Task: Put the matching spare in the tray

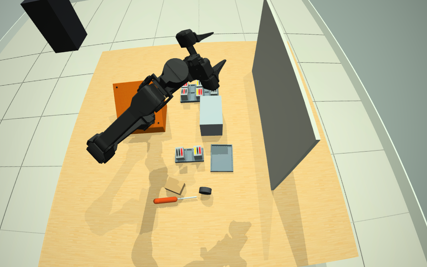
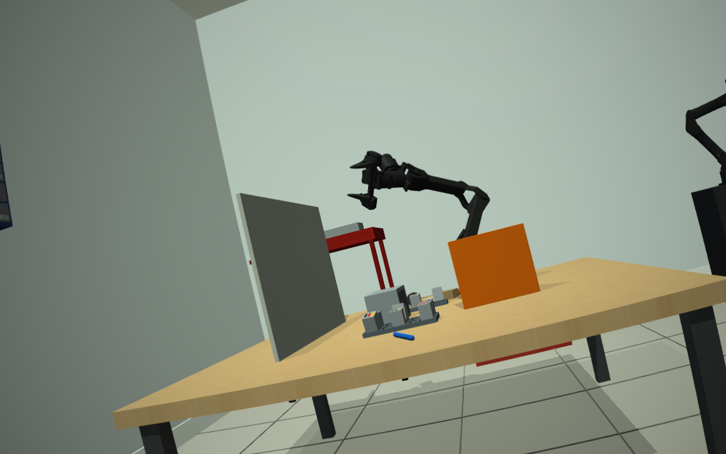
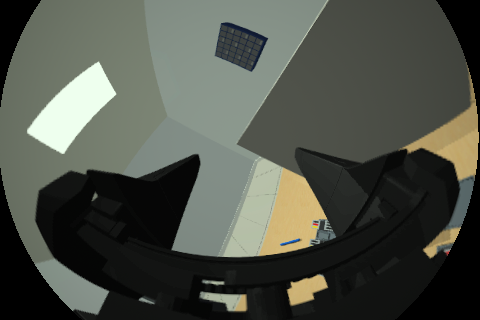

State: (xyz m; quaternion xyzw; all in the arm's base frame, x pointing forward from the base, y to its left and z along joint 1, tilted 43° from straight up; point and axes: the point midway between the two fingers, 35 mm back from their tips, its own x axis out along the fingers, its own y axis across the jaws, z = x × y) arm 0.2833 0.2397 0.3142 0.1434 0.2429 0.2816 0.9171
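Note:
My gripper is wide open and empty, high above the table's far part, its fingers towards the grey panel. Below it, a larger rack holds several grey spares with striped tops, partly hidden by the arm in the top view. A smaller rack holds two spares, a left one and a right one. The flat grey tray beside it is empty. A grey box stands between the racks. No mounted unit with a readable code can be made out.
A tall grey panel stands along one side. An orange block is under the arm. A blue pen, screwdriver, tan block and black disc lie on the table.

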